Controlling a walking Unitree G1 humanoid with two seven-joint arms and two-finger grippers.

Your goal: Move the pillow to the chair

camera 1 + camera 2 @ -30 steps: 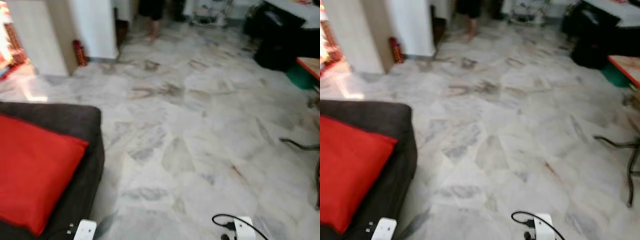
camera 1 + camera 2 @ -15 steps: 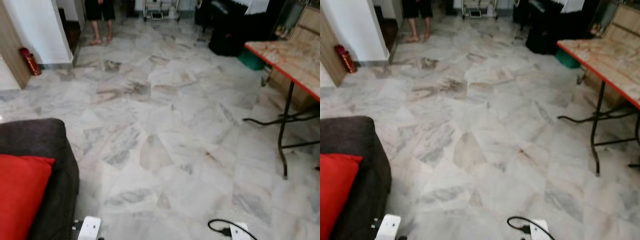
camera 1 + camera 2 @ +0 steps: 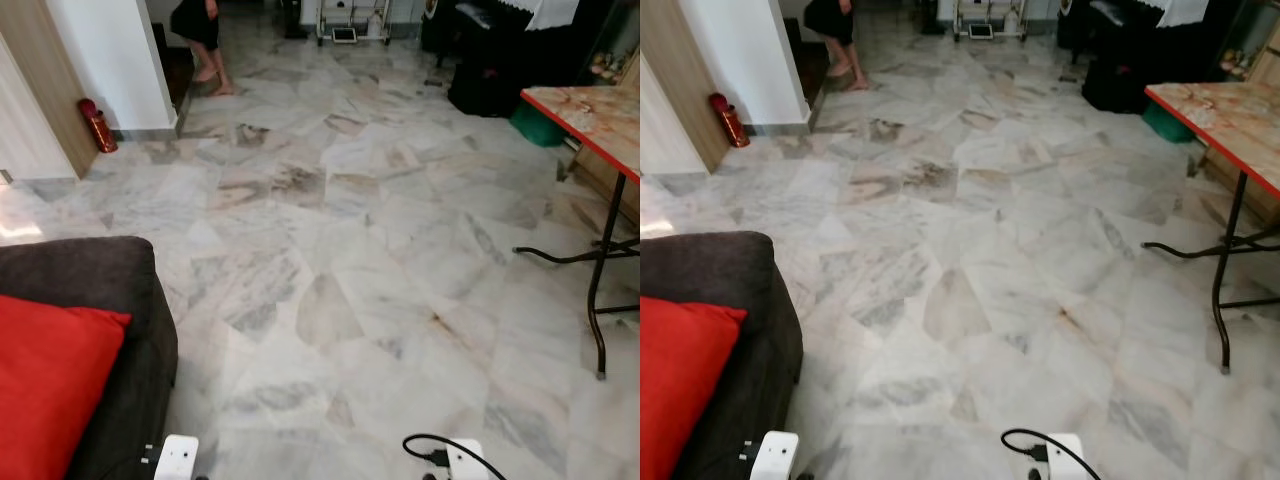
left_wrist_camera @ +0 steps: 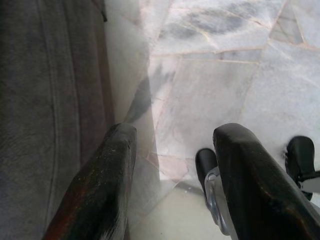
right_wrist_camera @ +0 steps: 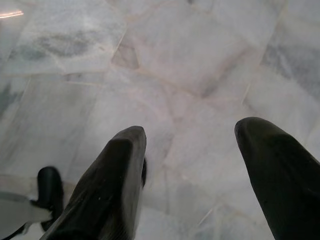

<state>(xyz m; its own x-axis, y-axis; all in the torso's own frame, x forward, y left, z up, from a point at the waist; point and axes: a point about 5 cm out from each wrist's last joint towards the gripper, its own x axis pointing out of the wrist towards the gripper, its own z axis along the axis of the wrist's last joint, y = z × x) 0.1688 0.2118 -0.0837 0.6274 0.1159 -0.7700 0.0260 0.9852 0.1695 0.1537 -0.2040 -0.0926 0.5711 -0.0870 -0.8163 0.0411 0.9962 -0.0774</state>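
Low beside the sofa (image 3: 110,300), the left gripper (image 4: 172,165) hangs with fingers spread, empty; the right gripper (image 5: 192,165) hangs likewise over the marble floor (image 3: 350,260). Nearby on the sofa lies the red pillow (image 3: 45,390). Farther right stands a table (image 3: 590,110); far back, a person's legs (image 3: 205,40).

A red pillow (image 3: 50,390) lies on the dark sofa (image 3: 120,290), which stands on the marble floor (image 3: 360,260) beside a folding table (image 3: 595,120).
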